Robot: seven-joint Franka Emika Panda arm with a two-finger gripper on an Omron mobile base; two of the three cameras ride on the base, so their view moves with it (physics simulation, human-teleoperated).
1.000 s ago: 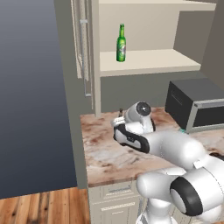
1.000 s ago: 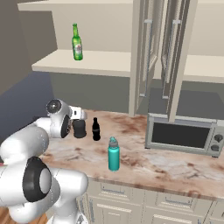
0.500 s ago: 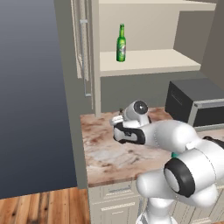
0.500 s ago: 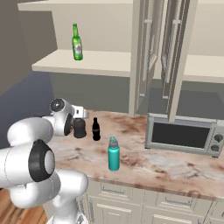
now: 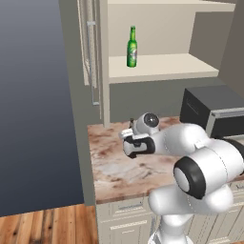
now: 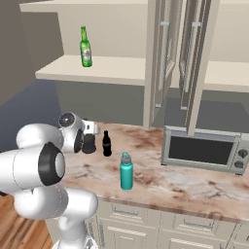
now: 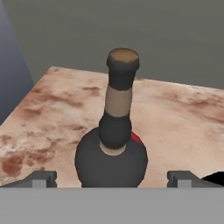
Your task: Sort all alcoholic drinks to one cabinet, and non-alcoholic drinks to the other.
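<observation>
The squat black bottle (image 7: 111,153) with a thin corked neck stands upright on the marble counter (image 7: 175,113). It sits right in front of my open gripper (image 7: 111,177), with one fingertip (image 7: 43,177) on each side of its round body and apart from it. In the right base view the hand (image 6: 80,136) is at that squat bottle (image 6: 89,145). The slim black cola bottle (image 6: 106,144) stands just to its right. The teal bottle (image 6: 126,171) is nearer the counter's front edge. The green beer bottle (image 5: 132,46) stands on the open cabinet's lower shelf (image 5: 162,66).
A microwave (image 6: 204,151) takes up the counter's right side. Open cabinet doors (image 6: 168,58) hang above it. A tall door edge with a handle (image 5: 90,57) stands left of the shelf. The counter's left end (image 5: 90,157) drops off to the floor.
The hand has edged in closer to the squat black bottle while the elbow swung up. The jaws have stayed open. The bottles have not moved.
</observation>
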